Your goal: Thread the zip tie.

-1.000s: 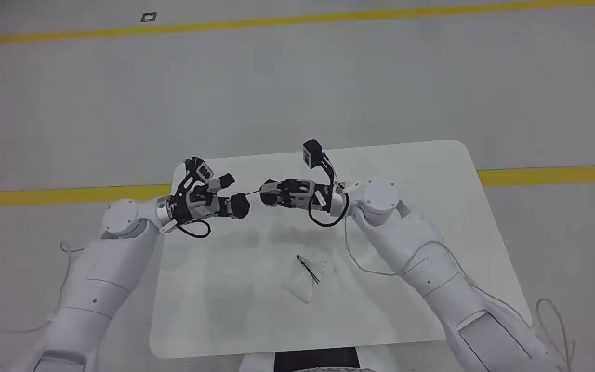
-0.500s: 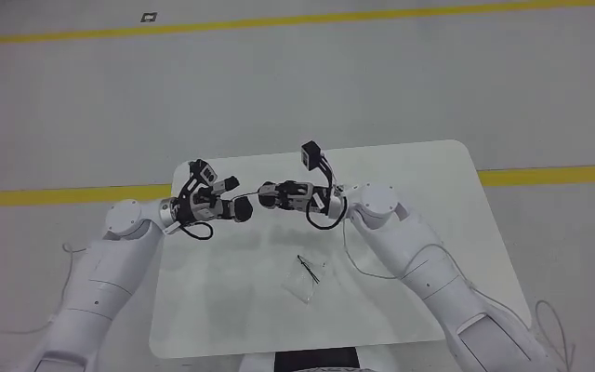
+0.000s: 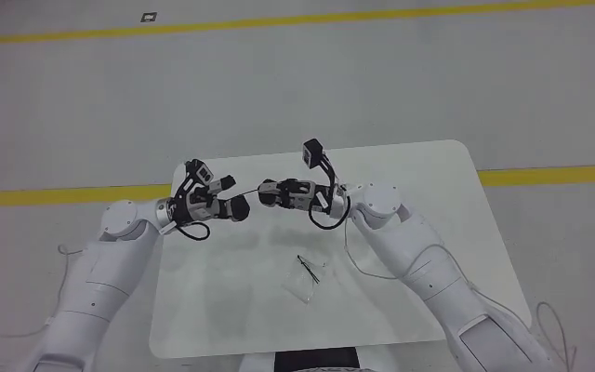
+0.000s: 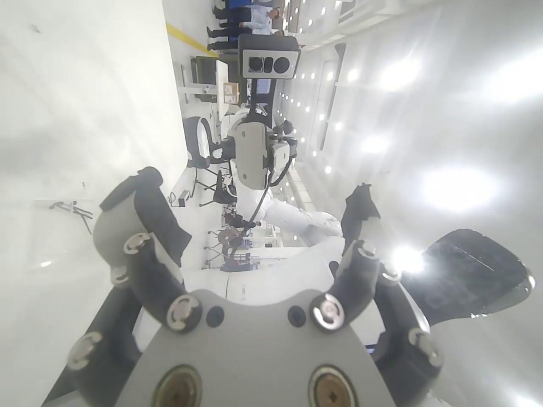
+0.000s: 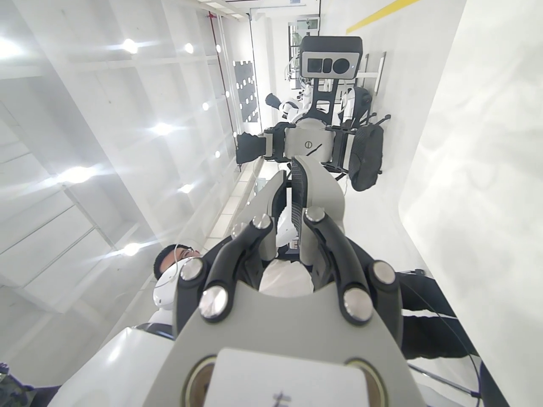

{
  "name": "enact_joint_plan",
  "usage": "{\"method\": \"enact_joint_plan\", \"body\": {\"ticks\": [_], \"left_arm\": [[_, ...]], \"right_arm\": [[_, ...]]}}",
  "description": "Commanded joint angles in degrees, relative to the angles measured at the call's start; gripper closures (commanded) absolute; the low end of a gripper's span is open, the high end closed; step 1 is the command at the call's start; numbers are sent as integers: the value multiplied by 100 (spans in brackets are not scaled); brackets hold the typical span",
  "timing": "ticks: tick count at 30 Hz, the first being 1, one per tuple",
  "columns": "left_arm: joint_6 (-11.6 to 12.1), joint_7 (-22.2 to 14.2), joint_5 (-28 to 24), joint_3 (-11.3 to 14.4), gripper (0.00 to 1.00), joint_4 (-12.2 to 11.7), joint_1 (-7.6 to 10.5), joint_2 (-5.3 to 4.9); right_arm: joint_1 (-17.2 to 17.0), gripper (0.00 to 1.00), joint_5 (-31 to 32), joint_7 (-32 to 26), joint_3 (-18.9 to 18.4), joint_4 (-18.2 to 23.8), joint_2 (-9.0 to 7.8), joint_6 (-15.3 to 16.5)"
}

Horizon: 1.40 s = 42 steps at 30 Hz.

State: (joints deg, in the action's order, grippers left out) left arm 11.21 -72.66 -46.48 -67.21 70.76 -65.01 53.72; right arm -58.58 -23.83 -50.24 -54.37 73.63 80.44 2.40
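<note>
The zip tie (image 3: 246, 195) hangs in the air above the far part of the table (image 3: 437, 186). In the top view it shows as a thin dark line stretched between the two grippers.

One end of the zip tie is in the right gripper (image 3: 268, 193). Its fingers (image 5: 318, 188) are pressed together on the strap, and in the right wrist view (image 5: 292, 171) almost no gap shows between them.

The other end of the zip tie reaches to the left gripper (image 3: 232, 203), which faces the right one head-on. The left gripper's fingers (image 4: 148, 213) are spread wide to either side of the zip tie's line. In the left wrist view (image 4: 252, 186) a broad gap lies between the two dark pads. The strap is too thin to make out in that view, so I cannot tell whether its tip touches either pad.

The two grippers are near each other, one at each end of the zip tie, and both arms are held up off the table.

A small bunch of loose zip ties (image 3: 309, 268) lies flat on the table, below the held zip tie and nearer the robot. The same bunch shows as thin dark strands in the left wrist view (image 4: 72, 209). A clear plastic bag (image 3: 302, 286) lies just beside the bunch, on the side away from the held zip tie.

Well beyond the zip tie, past the table's far edge, a yellow line (image 3: 279, 20) crosses the grey floor. A small dark square marker (image 3: 149, 17) sits close to that line.
</note>
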Motion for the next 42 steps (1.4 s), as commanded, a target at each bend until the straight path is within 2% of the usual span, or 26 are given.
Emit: {"method": "enact_joint_plan", "body": {"ticks": [1,4,5,7,9,14,24,36,42], "left_arm": [[-2,-12,-11,4,0,3,-4,2],[-1,-50,-26,7,0,9,-15,3],[-1,-76,-32,4,8,6,-19,2],[7,-116,-16,-5,40,-18,-28,-3],[3,-140,22,-11,53,-29,-26,-8],[1,-140,42,-8,61,-25,-50,-10],[-14,-108,78,14,71,12,-103,-10],[-42,-73,85,23,69,45,-124,-10],[-45,-80,80,31,76,29,-90,-5]], "right_arm": [[24,100,18,3,48,-20,10,-11],[63,100,94,16,112,-60,17,-70],[78,100,145,18,128,-67,16,-99],[96,100,252,17,154,-68,10,-160],[85,100,269,28,149,-53,4,-177],[33,100,362,81,123,21,-21,-264],[-40,100,485,72,107,113,-63,-391],[58,100,382,-109,196,7,-51,-406],[128,100,343,-185,254,-101,-39,-434]]}}
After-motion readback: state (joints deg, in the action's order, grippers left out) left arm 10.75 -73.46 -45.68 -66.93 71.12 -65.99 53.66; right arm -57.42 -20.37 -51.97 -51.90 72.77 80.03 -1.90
